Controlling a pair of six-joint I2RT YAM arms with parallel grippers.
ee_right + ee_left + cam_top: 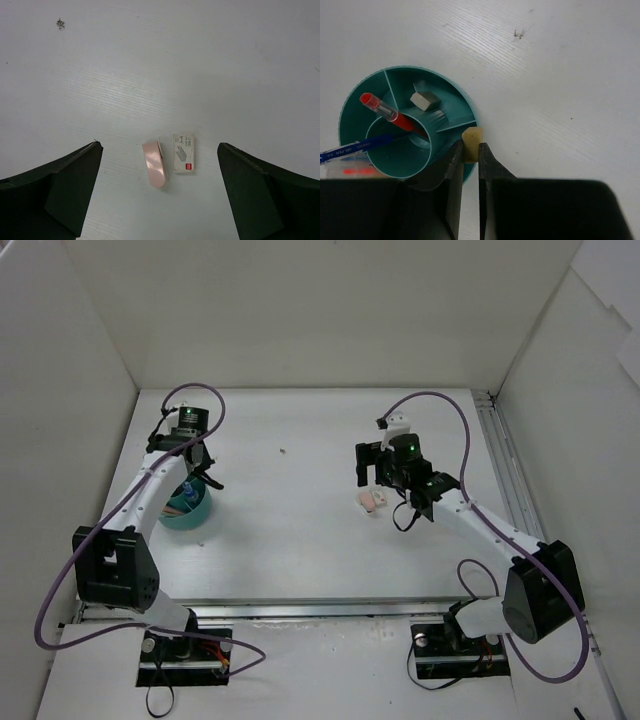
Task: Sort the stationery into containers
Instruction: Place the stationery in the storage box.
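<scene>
The round teal container [405,68] has a red pen [385,111] and a blue pen [350,150] leaning in its inner cylinder, and a grey-white eraser [424,100] in an outer compartment. My left gripper [470,150] is shut on a small tan eraser [472,140], held just over the container's near rim. In the top view the left gripper [197,472] hangs over the container [190,512]. My right gripper [158,145] stands wide open above a pink eraser-like piece [155,163] and a small white box [183,153] lying side by side on the table, touching neither.
White walls close in the table at the back and both sides. A metal rail [505,470] runs along the right edge. A small dark speck [283,451] marks the table between the arms. A pink item and a pen show inside the container in the top view.
</scene>
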